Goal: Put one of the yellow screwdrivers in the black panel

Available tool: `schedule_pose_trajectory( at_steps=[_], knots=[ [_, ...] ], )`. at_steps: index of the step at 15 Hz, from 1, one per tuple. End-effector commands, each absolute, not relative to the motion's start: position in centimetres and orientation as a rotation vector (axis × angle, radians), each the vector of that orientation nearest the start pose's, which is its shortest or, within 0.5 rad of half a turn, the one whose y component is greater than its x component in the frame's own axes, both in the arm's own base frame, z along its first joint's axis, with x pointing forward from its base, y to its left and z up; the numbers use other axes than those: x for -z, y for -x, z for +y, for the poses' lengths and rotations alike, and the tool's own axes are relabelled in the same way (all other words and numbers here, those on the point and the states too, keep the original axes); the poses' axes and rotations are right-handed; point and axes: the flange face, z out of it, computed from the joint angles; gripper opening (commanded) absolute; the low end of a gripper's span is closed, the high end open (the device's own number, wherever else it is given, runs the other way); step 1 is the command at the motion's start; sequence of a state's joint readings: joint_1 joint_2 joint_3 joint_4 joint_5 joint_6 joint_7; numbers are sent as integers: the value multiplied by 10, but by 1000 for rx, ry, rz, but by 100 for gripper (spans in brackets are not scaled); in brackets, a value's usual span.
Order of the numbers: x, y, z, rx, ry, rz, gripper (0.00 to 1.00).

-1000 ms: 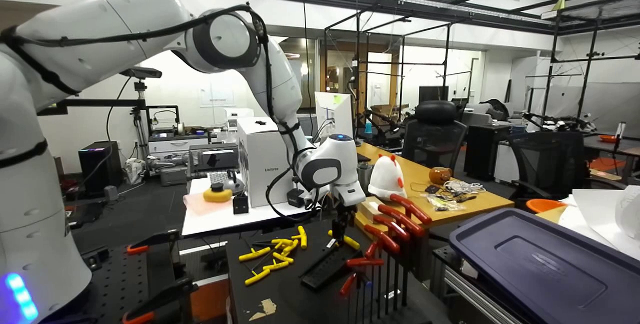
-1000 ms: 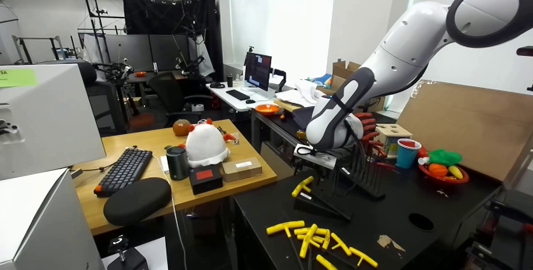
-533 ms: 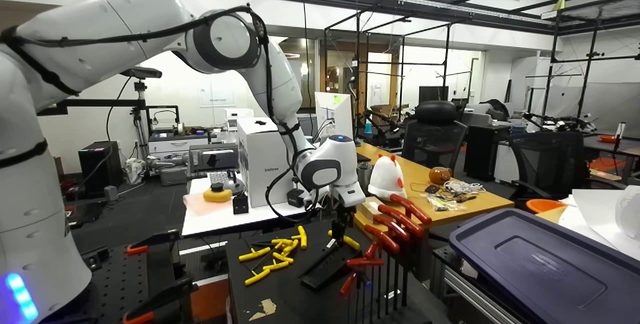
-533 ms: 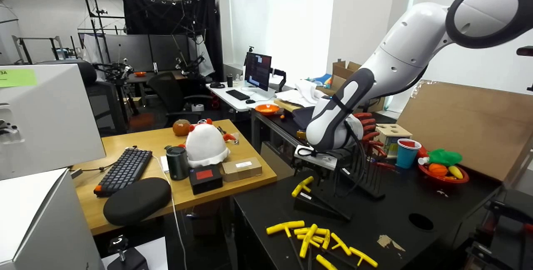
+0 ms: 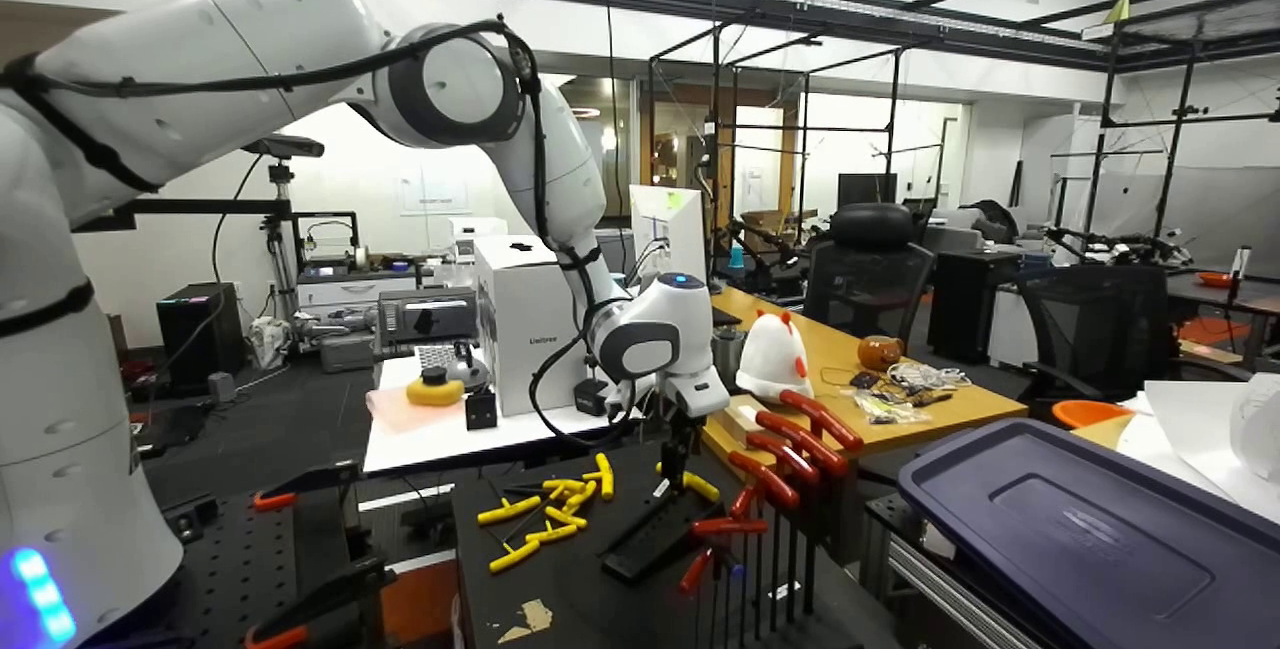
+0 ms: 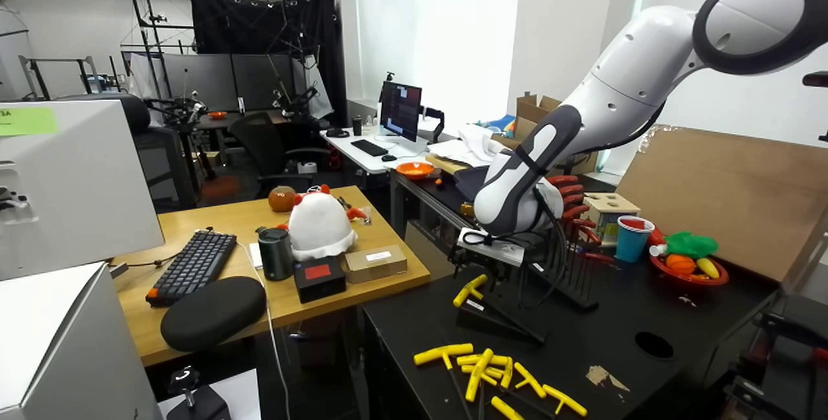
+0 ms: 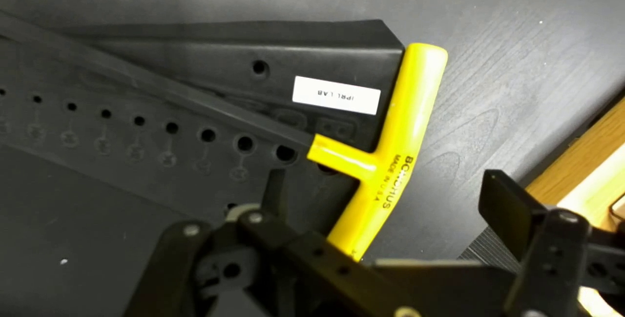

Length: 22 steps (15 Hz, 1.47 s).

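Note:
A yellow T-handled screwdriver (image 7: 415,97) lies across a flat black panel (image 7: 195,60) with a row of holes and a white label. In both exterior views the screwdriver (image 5: 703,486) (image 6: 471,289) and that panel (image 5: 648,541) (image 6: 495,326) lie on the black table. My gripper (image 7: 385,187) is open, with the handle between its fingers in the wrist view and not held; contact cannot be told. In an exterior view my gripper (image 5: 677,474) points down over the handle. More yellow screwdrivers (image 5: 570,496) (image 6: 479,368) lie in a loose pile nearby. A black rack (image 6: 566,292) holds red-handled tools.
The upright red handles (image 5: 800,444) stand close beside my gripper. The wooden desk (image 5: 925,424) borders the black table. A blue cup (image 6: 632,239) and a red bowl of toy food (image 6: 689,277) stand farther along the table. A dark lid (image 5: 1100,529) is to the side.
My hand has stayed over the yellow handle, and the fingers have stayed open. The screwdrivers and panel have not moved.

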State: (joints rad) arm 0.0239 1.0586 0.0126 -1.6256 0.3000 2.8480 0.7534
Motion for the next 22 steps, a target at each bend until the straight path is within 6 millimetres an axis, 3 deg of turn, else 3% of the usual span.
schedule_pose_trajectory(
  at_steps=[1,22],
  knots=[
    [-15,-663,7,151,2599,1427,100],
    [-6,-666,-4,219,2551,1520,100]
  ],
)
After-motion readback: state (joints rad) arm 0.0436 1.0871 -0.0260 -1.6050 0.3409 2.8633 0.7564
